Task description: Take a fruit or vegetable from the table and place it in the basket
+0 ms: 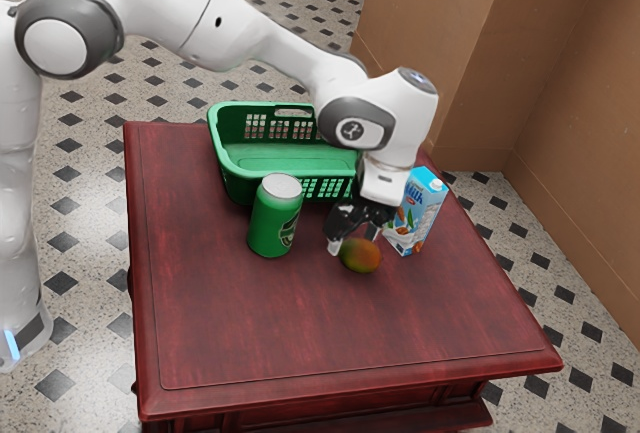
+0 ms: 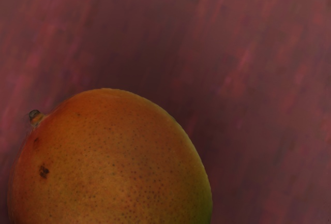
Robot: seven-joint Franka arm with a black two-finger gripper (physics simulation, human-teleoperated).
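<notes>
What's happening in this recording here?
A robot arm is going for the mango on the table. Its gripper is right down at the fruit, fingers apart, and does not appear to have closed on it. The basket, where the fruit should end up, stands behind the can, toward the table's far edge; the milk carton is close by the gripper. So the mango is not in the basket at this moment.

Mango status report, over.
Gripper open at mango. Mango on table, outside green basket. Milk carton, green can close by; possible snags.
</notes>
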